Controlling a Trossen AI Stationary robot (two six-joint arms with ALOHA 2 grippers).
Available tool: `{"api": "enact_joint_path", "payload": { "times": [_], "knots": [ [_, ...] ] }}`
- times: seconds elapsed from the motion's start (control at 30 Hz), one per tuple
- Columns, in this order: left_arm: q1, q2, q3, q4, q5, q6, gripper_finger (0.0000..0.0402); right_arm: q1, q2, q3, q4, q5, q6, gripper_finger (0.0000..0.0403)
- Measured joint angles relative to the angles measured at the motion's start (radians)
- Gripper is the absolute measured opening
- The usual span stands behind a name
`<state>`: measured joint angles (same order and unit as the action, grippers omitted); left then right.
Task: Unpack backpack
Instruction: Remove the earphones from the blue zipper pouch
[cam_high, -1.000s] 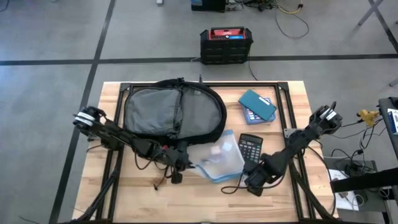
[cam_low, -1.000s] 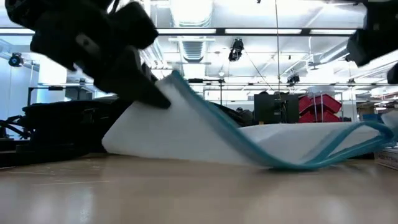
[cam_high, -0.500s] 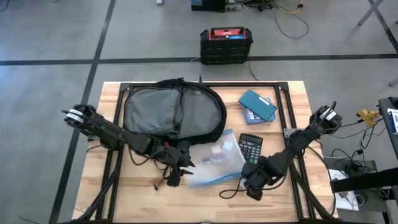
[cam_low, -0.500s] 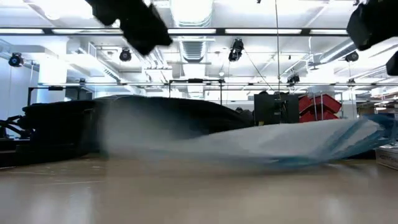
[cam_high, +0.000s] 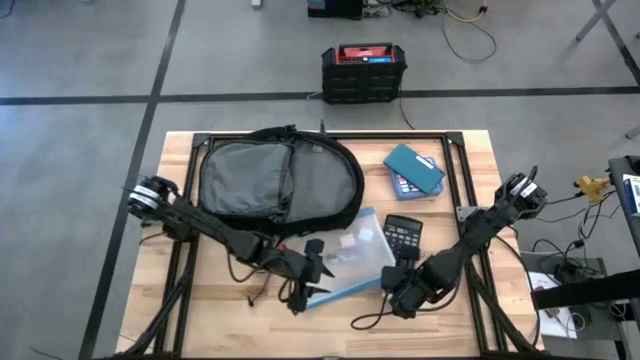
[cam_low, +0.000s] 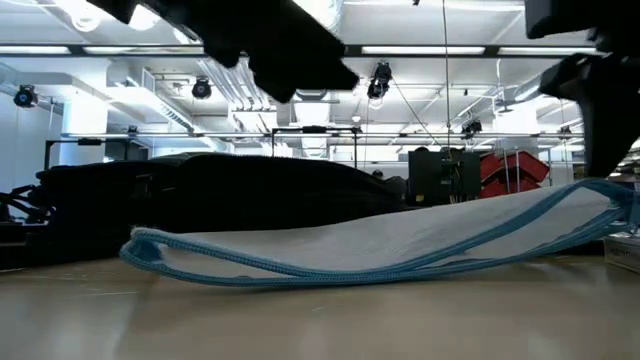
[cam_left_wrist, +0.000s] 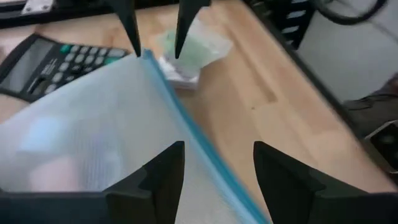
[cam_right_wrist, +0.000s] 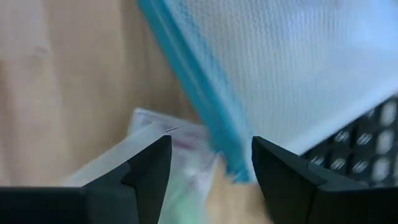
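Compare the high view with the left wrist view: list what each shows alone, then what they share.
Only the high view shows the backpack, the teal case and the black crate on the floor. Only the left wrist view shows a small clear packet on the table, beyond the open left gripper. Both show the mesh pouch and the calculator.

A translucent white mesh pouch with a woven blue zipper edge (cam_high: 345, 262) is lying limp on the pale, smooth, faintly glossy wooden table (cam_high: 470, 170) — beside a matt black fabric backpack with soft grey cloth lining (cam_high: 275, 180) and a black plastic calculator with glossy keys (cam_high: 403, 238) — while the matt dark plastic fingers (cam_left_wrist: 155, 177) are showing.
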<state>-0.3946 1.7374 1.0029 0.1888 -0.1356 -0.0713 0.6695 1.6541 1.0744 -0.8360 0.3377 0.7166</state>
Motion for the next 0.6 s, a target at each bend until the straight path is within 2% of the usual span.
{"api": "enact_joint_path", "payload": {
  "times": [0.2,0.4,0.6],
  "knots": [
    [-0.002,0.002,0.001,0.013,-0.049,0.021,0.0148,-0.058,0.085,0.034,0.005,0.158,-0.108,0.0195],
    [-0.004,0.007,0.001,0.013,-0.05,0.012,0.0137,-0.111,0.092,0.134,0.045,0.334,-0.215,0.0191],
    [-0.003,0.03,0.001,0.053,-0.05,-0.106,0.0145,-0.155,0.092,0.187,0.151,0.342,-0.342,0.0179]
  ]
}}
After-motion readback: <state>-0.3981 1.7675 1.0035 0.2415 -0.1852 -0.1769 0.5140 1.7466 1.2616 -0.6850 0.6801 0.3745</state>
